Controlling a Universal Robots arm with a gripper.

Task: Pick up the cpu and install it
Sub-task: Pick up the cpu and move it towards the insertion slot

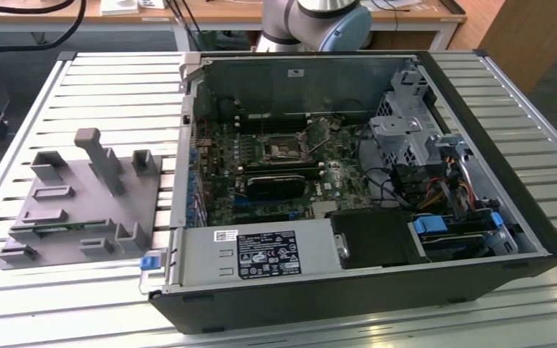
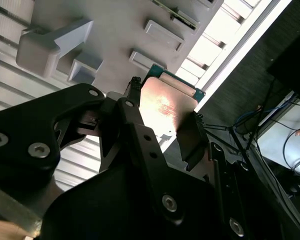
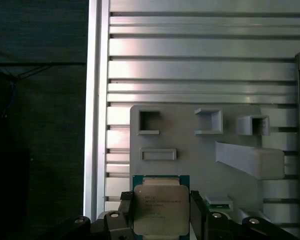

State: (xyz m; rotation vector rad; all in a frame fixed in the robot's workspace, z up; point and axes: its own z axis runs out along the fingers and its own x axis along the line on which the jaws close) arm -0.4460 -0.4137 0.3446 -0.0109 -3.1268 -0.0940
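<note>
Clamping the cpu (image 3: 160, 202) by two opposite edges, the gripper (image 3: 160, 220) is holding it high above the table, off to one side of the grey parts tray (image 3: 190, 150). Light, stiff and probably fragile underneath, the chip is best being gripped by those rims.

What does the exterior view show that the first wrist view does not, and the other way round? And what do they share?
The exterior view gives the open computer case, its motherboard and the robot arm's base. The first wrist view gives the cpu, held in the gripper with a finger on each side. Both have the grey holder lying on the slatted table.
</note>
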